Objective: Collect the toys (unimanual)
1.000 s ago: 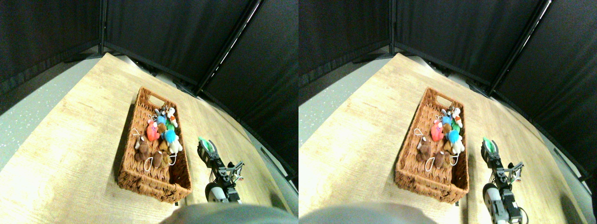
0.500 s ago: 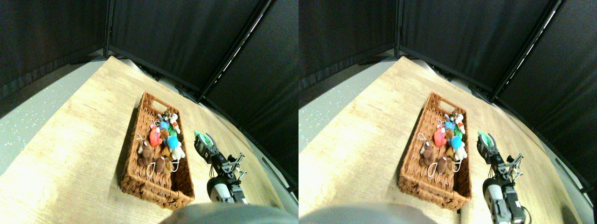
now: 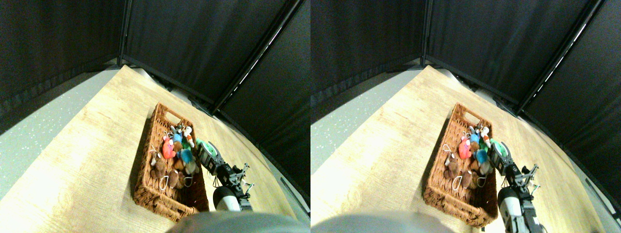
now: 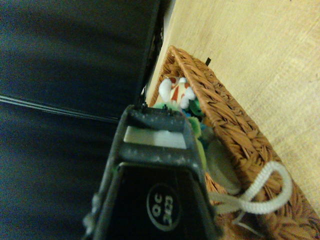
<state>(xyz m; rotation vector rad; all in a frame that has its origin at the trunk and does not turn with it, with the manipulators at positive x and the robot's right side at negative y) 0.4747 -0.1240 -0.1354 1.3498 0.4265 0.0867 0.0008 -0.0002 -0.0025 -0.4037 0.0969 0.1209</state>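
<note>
Several toys lie in the brown wicker basket (image 3: 144,165): a pink-red one (image 3: 168,148), a blue one (image 3: 186,155), brown ones (image 3: 158,168) and a white-and-orange one (image 3: 187,131). My right gripper (image 3: 207,151) hangs at the basket's right rim, shut on a green toy (image 3: 205,144). In the wrist view the dark jaw fills the lower part, with the green toy (image 4: 201,146) showing beside it. Its white loop cord (image 4: 270,192) dangles over the basket wall (image 4: 230,125). The white-and-orange toy (image 4: 175,91) lies beyond.
The basket stands on a light wooden tabletop (image 3: 87,145). Black curtain panels (image 3: 194,43) close off the back and right. Grey speckled floor (image 3: 34,131) shows past the table's left edge.
The camera view has shifted. My right gripper, still holding the green toy, has moved left from the bare table beside the basket to the basket's right rim.
</note>
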